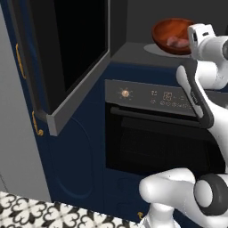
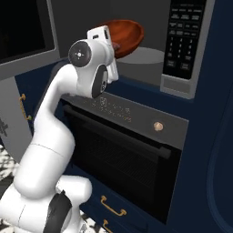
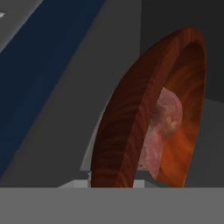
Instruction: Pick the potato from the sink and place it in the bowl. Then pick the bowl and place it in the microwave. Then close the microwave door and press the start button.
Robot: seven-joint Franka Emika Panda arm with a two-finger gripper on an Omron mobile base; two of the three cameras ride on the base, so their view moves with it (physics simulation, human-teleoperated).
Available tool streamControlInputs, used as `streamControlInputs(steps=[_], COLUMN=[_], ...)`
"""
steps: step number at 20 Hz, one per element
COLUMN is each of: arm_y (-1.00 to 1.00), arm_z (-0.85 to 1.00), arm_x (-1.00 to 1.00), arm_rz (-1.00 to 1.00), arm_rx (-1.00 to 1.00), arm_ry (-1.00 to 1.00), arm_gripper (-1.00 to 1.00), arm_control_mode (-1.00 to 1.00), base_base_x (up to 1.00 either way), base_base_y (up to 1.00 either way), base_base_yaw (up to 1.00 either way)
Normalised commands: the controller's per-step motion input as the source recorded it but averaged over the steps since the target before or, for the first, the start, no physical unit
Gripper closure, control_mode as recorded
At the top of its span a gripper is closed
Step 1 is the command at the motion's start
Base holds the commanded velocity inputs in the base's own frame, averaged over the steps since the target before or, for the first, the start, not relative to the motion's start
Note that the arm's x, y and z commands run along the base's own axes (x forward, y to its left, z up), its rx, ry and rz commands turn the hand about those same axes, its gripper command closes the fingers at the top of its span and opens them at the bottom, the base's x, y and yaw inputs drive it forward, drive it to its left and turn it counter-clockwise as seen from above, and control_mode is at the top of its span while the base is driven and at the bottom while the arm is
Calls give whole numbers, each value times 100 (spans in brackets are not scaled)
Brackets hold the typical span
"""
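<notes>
The bowl (image 1: 173, 34) is sitting tilted inside the microwave (image 2: 150, 63), just above its grey floor, with the potato (image 1: 177, 42) lying inside it; in the hand view the bowl (image 3: 148, 113) is showing on edge, its rim running from the lower middle up to the upper right, and the potato (image 3: 164, 127) is resting against the glossy inner wall; the gripper (image 2: 117, 45) is reaching to the bowl's near rim in the right base view, where the bowl (image 2: 127, 34) is hanging at the end of the white hand; the fingertips themselves are hidden behind the hand and the rim, so the jaws are not showing clearly, yet the bowl is leaning off the floor at the hand's end, and the hand is looking closed on its rim; the door (image 1: 67, 58) is standing wide open, swung out to the left in the left base view, its black pane facing the cavity and its grey frame edge jutting forward; the keypad (image 2: 182, 38) is sitting at the right of the cavity in the right base view; below the cavity the oven (image 1: 156, 133) is showing its dark door, a bar handle and a panel with a round knob (image 1: 125, 93); blue cabinets with brass pulls are flanking both appliances.
</notes>
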Motion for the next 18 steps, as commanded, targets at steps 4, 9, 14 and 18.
streamControlInputs(steps=[4, 9, 14, 18], arm_y=[-39, -40, -17, -13], arm_z=[0, -18, -17, -15], arm_x=[63, 46, 60, 70], arm_rz=[-4, -5, 0, 0], arm_rx=[0, 0, 0, 0], arm_ry=[0, 7, 7, 1], arm_gripper=[100, 100, 100, 100], arm_control_mode=[-100, -100, -100, -100], base_base_x=[0, 0, 0, 0], base_base_y=[0, 0, 0, 0], base_base_yaw=[0, 0, 0, 0])
